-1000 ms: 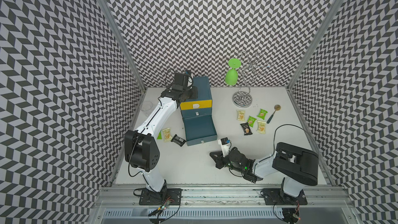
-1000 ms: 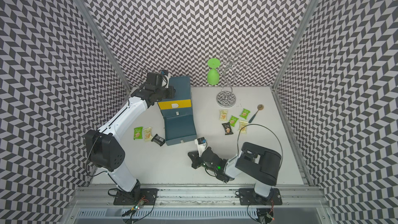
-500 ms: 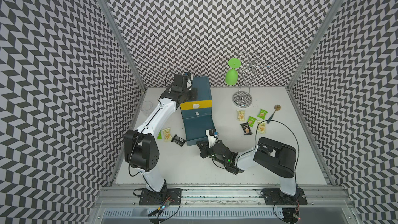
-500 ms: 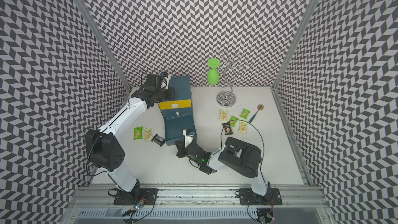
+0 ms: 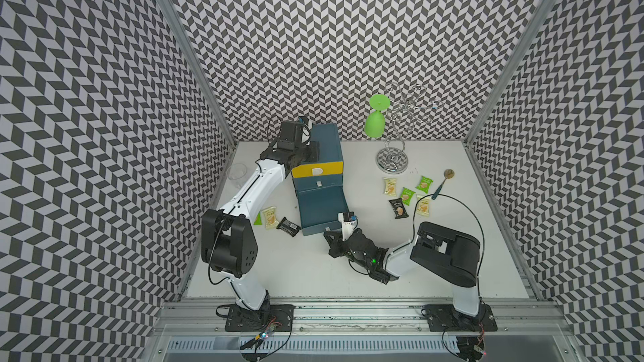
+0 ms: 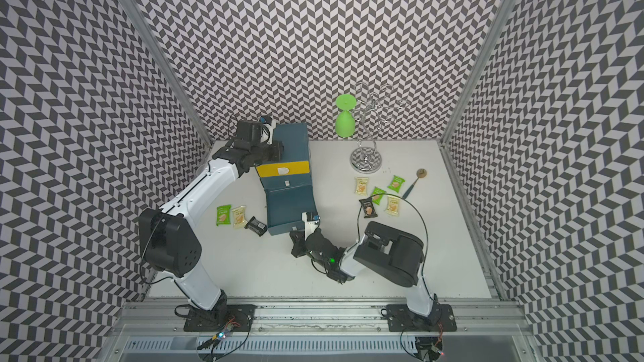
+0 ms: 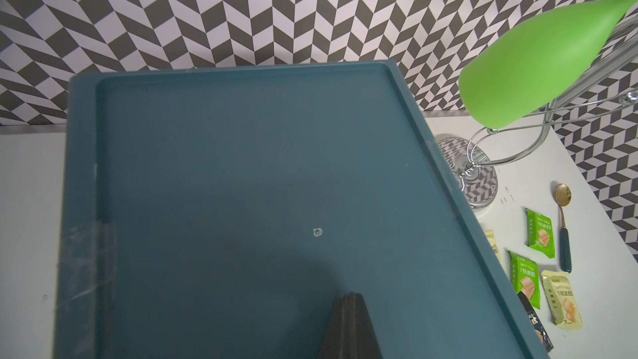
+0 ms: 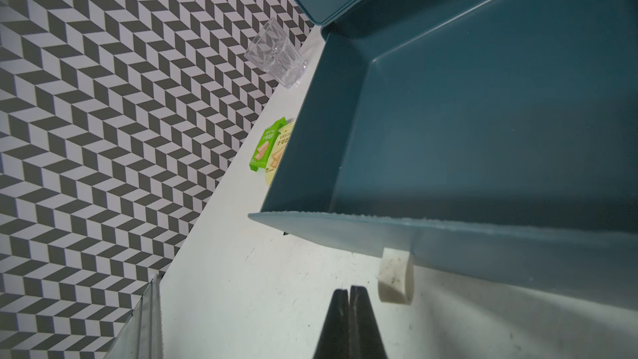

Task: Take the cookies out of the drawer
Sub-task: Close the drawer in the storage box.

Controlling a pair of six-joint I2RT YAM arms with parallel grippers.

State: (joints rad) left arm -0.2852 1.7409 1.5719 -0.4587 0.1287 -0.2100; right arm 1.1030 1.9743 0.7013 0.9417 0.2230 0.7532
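I'm judging the cookies (image 5: 407,195) lying beside the drawer (image 5: 320,210) light, crinkly, slippery, best pinched at a sealed edge; left gripper (image 7: 347,297) and right gripper (image 8: 348,290) are sitting pressed together, empty.

The left gripper (image 7: 348,295), jaws together, is above the teal cabinet top (image 7: 241,167).

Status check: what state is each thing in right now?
Bottom drawer: pulled open, empty.
Yellow drawer: closed.
Cookies: out, lying on the table.
Left hand: shut, empty, on the cabinet top.
Right hand: shut, empty, beside the drawer handle.
Green glass: hanging upside down on the rack.
Clear tumbler: upright.
Spoon: lying flat.
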